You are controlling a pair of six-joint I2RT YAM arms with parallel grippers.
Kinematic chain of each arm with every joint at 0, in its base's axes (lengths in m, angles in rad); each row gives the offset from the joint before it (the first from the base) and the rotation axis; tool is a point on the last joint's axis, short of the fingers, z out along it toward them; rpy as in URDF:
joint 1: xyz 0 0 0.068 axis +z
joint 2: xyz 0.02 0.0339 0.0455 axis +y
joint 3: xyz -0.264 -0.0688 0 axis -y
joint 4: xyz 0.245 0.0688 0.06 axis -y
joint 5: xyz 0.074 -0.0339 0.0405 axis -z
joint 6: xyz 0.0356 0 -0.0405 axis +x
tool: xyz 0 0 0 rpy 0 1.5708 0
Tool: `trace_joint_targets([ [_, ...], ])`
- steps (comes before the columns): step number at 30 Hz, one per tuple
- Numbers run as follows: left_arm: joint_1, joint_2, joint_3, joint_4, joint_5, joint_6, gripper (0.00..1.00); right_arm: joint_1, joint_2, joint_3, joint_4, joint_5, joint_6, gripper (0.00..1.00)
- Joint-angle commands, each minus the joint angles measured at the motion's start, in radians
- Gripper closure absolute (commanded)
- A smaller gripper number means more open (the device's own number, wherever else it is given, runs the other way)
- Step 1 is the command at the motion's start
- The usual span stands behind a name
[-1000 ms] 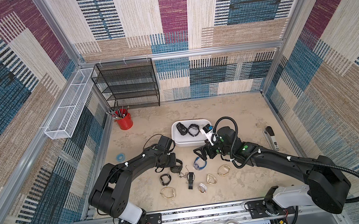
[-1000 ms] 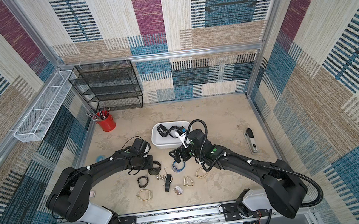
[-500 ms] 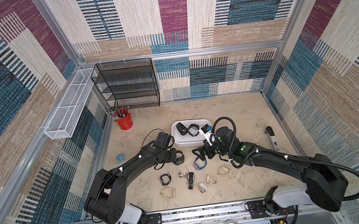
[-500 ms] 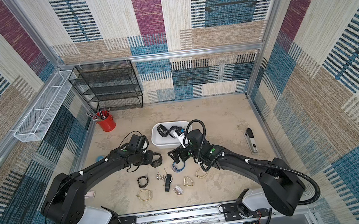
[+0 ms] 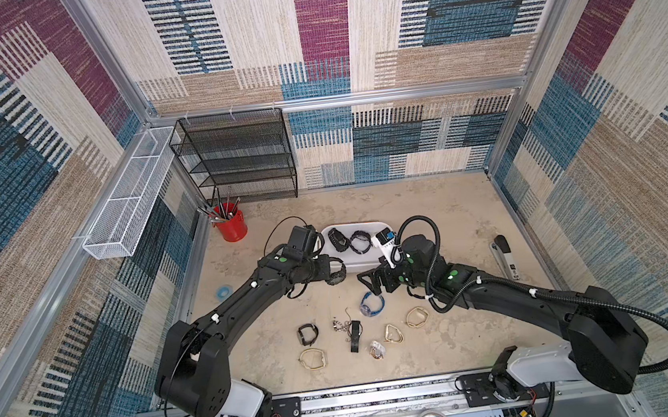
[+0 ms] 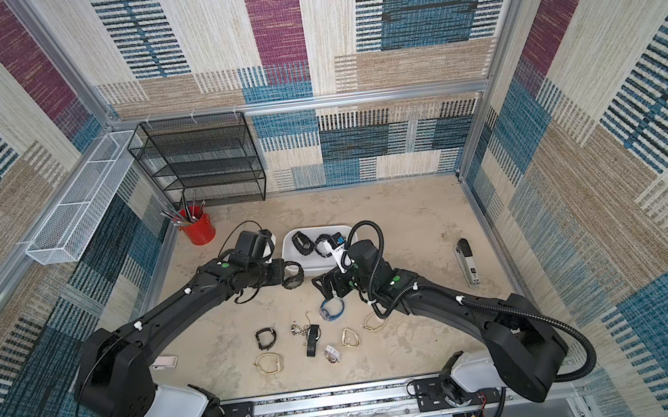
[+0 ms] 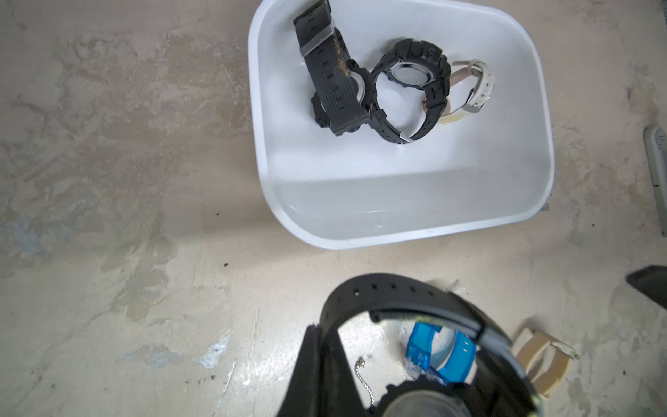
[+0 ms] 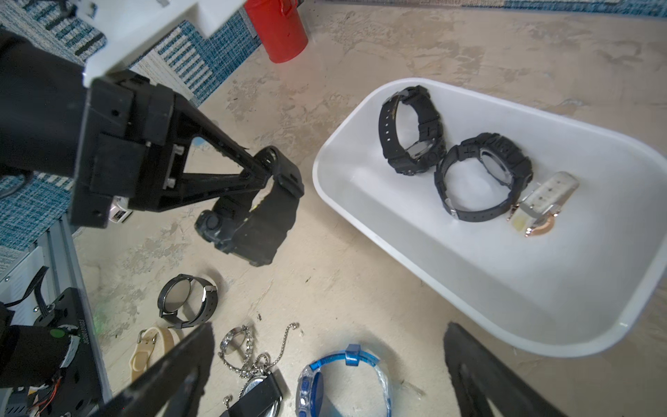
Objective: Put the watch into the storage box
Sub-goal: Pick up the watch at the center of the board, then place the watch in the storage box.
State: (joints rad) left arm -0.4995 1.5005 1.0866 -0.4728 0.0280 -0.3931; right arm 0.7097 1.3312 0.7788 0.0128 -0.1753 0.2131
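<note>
Status: my left gripper is clenched on the strap of a chunky black watch. The right wrist view shows the fingertips pinched on the band, with the case hanging below them. The watch is not in the storage box. It sits just outside the near left corner, close to the rim but not over it. I can't tell from these views how far it is above the tabletop. My right gripper is spread wide with nothing in it. It hovers just beside the box's near edge, right over a blue watch lying on the table, and the blue band shows between the two fingers without touching either. Three watches are in the box, grouped at the far side: two black watches pressed against each other and a white-strapped watch against the second. The near half of the box floor is bare. Loose on the table nearer the arm bases are a round-faced black watch, another black watch, a chain and three tan bands. A red cup holding tools stands well apart, at the far left.
</note>
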Motion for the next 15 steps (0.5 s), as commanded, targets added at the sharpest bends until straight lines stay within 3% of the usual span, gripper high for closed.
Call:
trace_joint_targets([
  [1,0.001,0.043,0.075,-0.050,-0.069,0.075,1.00,0.002,-0.030,-0.007,0.042,0.027,0.011,0.00],
  [15,-0.004,0.286,0.311,-0.056,-0.084,0.108,1.00,0.002,-0.085,-0.042,0.035,0.088,0.043,0.00],
])
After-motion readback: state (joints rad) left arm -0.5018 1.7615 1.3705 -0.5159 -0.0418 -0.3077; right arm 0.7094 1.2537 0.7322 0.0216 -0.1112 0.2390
